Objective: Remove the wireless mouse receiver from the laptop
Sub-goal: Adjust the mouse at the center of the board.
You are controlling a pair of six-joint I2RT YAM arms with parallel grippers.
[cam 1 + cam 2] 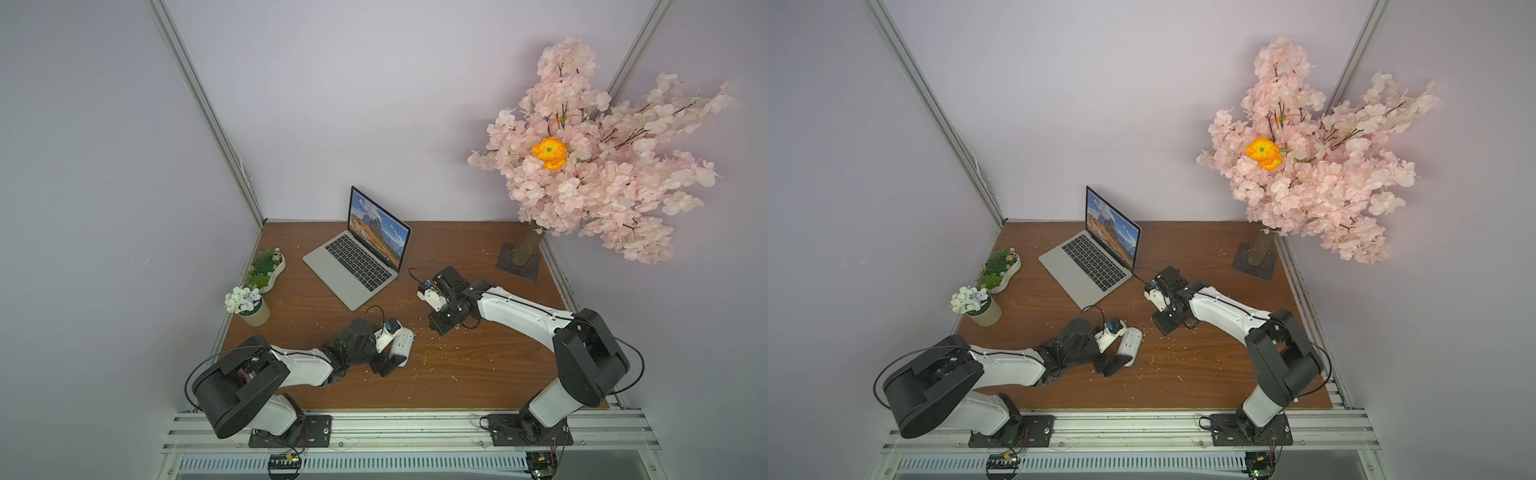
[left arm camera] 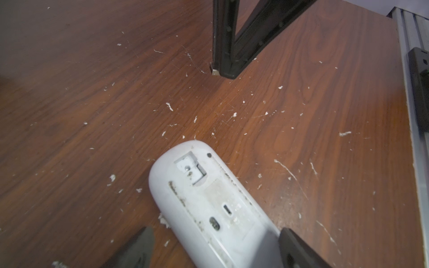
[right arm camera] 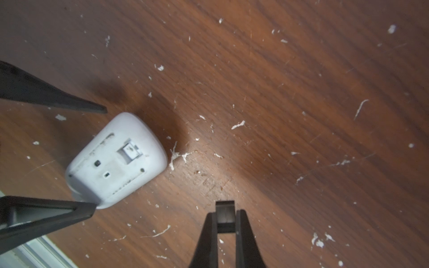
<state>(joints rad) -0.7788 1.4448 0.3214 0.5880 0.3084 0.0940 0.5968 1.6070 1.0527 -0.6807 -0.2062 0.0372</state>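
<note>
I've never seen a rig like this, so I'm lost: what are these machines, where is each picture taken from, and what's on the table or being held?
These are two robot arms bolted beside a wooden table. The two wide pictures come from two cameras overhead; the two close-ups come from cameras on the arms' wrists. On the table sit an open laptop, two small potted plants, a pink blossom tree and a mouse lying underside up. The right gripper is shut on a tiny dark plug, the wireless mouse receiver, away from the laptop. The left gripper stands open around the mouse.
</note>
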